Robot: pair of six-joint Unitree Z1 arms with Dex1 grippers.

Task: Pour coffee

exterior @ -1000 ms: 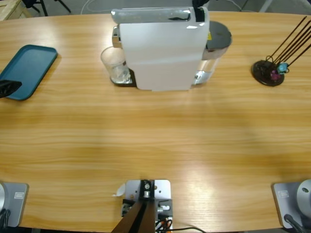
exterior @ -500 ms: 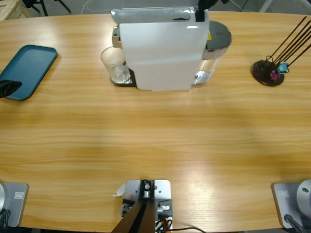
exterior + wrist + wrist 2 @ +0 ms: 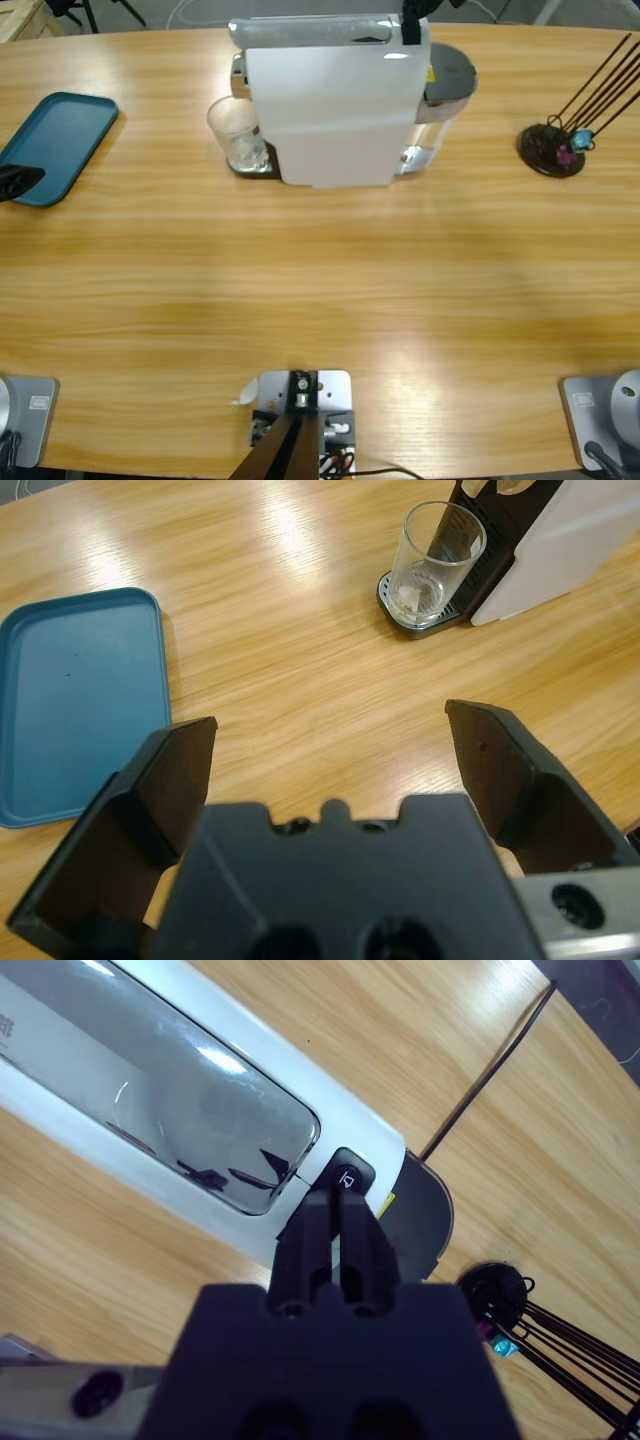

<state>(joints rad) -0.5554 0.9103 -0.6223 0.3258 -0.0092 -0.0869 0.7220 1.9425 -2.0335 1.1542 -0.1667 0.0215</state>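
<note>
A clear glass (image 3: 238, 135) (image 3: 435, 562) stands on the drip tray under the spout of the white coffee machine (image 3: 330, 100) (image 3: 545, 535). I cannot make out any coffee in the glass. My left gripper (image 3: 335, 732) is open and holds nothing; it hovers high at the table's left edge (image 3: 15, 181) and faces the glass from a distance. My right gripper (image 3: 336, 1208) is shut. Its tips sit at the small black button (image 3: 348, 1178) beside the machine's silver lid (image 3: 170, 1110). In the high view it shows at the machine's back right corner (image 3: 413, 20).
A teal tray (image 3: 58, 145) (image 3: 75, 700) lies at the left, beside my left gripper. A dark reed holder with long sticks (image 3: 552, 150) (image 3: 498, 1290) stands at the right. The machine's grey-lidded water tank (image 3: 448, 75) sits at its right side.
My right gripper has shifted only slightly at the machine's top. The glass, the tray and my left gripper have not moved.
</note>
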